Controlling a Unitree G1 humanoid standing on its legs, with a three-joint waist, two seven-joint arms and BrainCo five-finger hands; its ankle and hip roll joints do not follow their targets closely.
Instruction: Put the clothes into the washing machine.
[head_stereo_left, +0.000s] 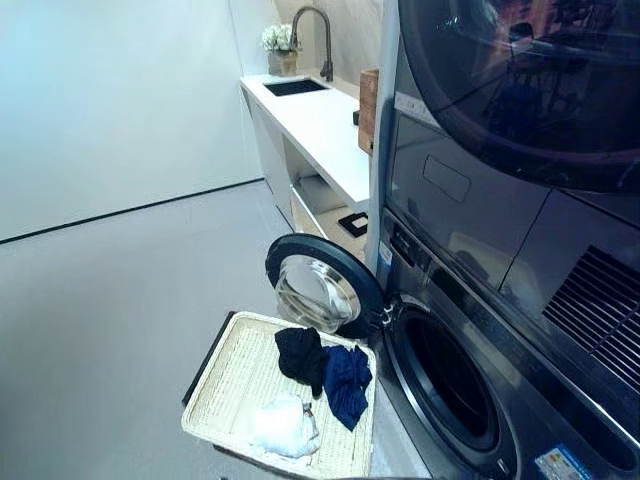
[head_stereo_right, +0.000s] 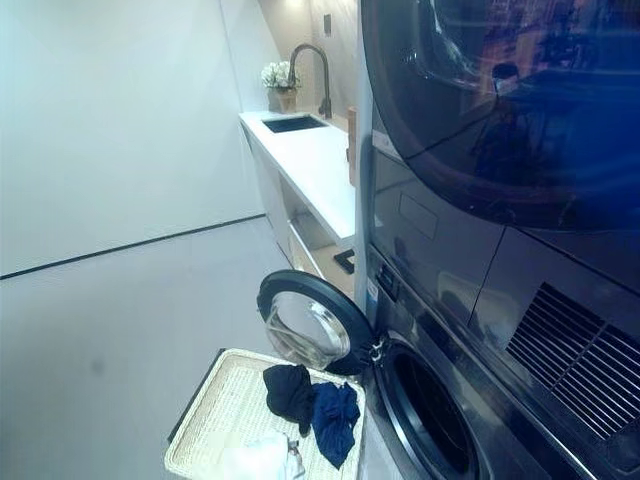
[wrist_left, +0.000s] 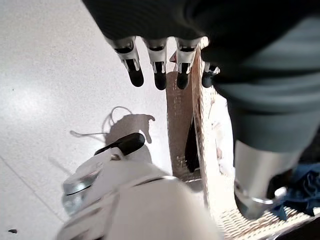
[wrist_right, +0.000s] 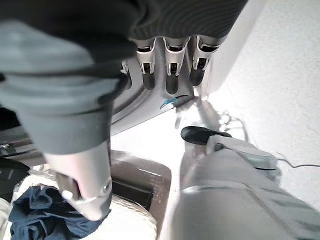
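A woven basket (head_stereo_left: 232, 378) sits on the floor in front of the washing machine (head_stereo_left: 447, 388), whose round door (head_stereo_left: 320, 288) stands open towards the basket. In the basket lie a black garment (head_stereo_left: 300, 355), a dark blue garment (head_stereo_left: 347, 383) beside the rim nearest the drum, and a white garment (head_stereo_left: 283, 425) at the near end. My left hand (wrist_left: 159, 70) hangs above the floor beside the basket rim (wrist_left: 200, 130), fingers straight, holding nothing. My right hand (wrist_right: 170, 70) hangs by the machine's base, fingers relaxed and empty; the blue garment (wrist_right: 35, 212) lies below it.
A second machine (head_stereo_left: 520, 80) is stacked above the washer. Behind it a white counter (head_stereo_left: 320, 125) runs along the wall with a sink, a tall faucet (head_stereo_left: 318, 30) and a pot of flowers (head_stereo_left: 280, 40). Bare grey floor (head_stereo_left: 110, 320) spreads to the left.
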